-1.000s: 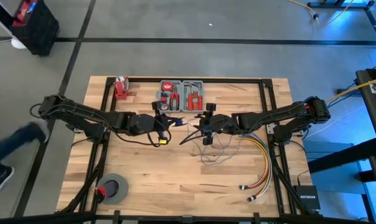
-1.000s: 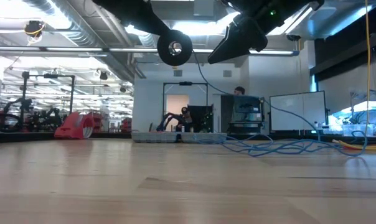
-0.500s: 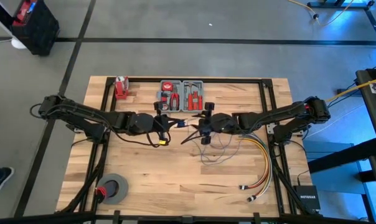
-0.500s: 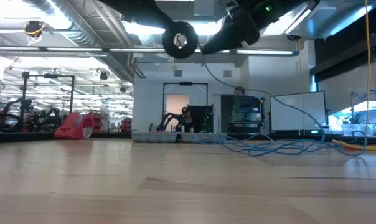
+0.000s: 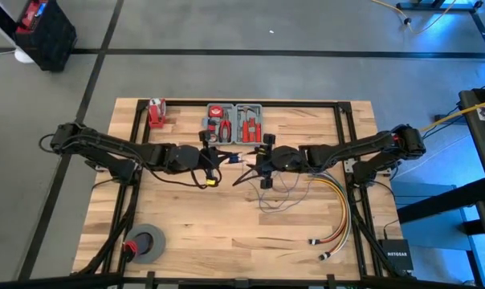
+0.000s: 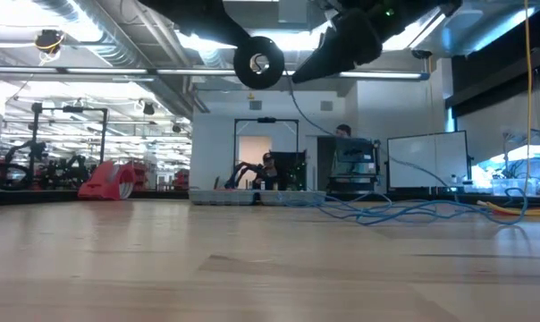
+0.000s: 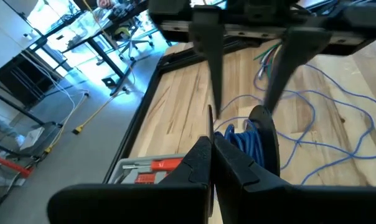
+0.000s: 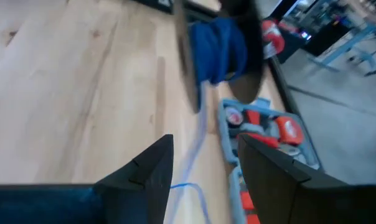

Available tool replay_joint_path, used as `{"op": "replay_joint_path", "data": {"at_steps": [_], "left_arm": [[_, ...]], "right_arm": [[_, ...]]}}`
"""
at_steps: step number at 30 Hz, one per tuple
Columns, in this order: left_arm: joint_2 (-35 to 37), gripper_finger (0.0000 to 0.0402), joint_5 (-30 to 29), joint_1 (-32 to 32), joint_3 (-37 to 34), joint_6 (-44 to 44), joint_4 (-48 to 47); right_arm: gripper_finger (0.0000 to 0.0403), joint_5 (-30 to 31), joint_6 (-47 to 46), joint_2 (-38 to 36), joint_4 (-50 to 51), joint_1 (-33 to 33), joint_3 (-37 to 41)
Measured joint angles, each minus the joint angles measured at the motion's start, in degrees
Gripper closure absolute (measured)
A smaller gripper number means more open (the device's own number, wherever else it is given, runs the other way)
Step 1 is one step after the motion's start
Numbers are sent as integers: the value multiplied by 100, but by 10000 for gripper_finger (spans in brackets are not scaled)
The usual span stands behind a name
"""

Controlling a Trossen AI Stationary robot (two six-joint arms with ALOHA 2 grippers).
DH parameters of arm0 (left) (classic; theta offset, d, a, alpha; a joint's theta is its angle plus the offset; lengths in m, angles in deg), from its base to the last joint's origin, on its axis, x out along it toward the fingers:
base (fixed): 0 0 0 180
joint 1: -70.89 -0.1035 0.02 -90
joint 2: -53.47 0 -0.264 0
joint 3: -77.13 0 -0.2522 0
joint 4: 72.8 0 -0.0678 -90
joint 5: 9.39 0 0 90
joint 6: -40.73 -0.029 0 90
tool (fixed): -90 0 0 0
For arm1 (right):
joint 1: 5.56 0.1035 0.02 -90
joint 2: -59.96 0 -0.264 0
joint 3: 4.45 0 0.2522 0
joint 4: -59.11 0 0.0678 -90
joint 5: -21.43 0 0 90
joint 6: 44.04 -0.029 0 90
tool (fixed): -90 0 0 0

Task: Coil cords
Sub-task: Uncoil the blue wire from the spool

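Note:
A black spool (image 7: 250, 140) wound with blue cord hangs above the table's middle, and my left gripper (image 7: 211, 140) is shut on it. The low view shows the spool (image 6: 258, 61) as a round disc high over the wood. My right gripper (image 8: 203, 149) stands open just to the spool's right, its fingers pointing at it (image 7: 247, 87). A stretch of the cord (image 8: 194, 155) runs off the spool and passes between those open fingers. It then slopes down (image 6: 386, 143) to loose loops (image 5: 279, 193) lying on the table. My left gripper pinches the rim of one spool flange (image 7: 210, 121) between its two fingers. The fingers come nearly level from the table's left. The spool is lifted clear of the table, its flat faces toward the near and far edges. My right gripper: I cannot tell whether the cord between its fingers touches them.
A grey tool tray (image 5: 234, 122) and a red object (image 5: 155, 112) sit at the far edge. A bundle of yellow, orange and red cables (image 5: 335, 213) curves along the right side. A grey tape roll (image 5: 146, 243) lies near left.
The spool has shifted slightly up in my left gripper's hold. The cord's hanging stretch still slopes out toward the loose loops on the right. Both grippers keep their openings.

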Motion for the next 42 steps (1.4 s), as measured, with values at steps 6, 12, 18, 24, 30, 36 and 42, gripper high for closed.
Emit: {"op": "replay_joint_path", "data": {"at_steps": [6,12,18,24,30,36,42], "left_arm": [[0,402,-7,0,0,0,-9],[0,402,-4,0,0,13,-9],[0,402,-4,0,0,28,-7],[0,402,-8,0,0,31,-39],[0,402,2,-57,0,174,-27],[-76,402,20,-344,-3,695,789],[20,402,-65,-213,-6,970,1325]], "right_arm": [[220,-35,-123,-20,77,3,0],[239,-526,-213,14,-314,-2,0],[331,-373,-190,185,-408,-115,-1],[390,-99,76,173,-368,-159,4],[397,462,231,-144,2,221,-422],[399,-357,225,237,-699,458,-493],[400,909,70,474,719,649,-478]]}}
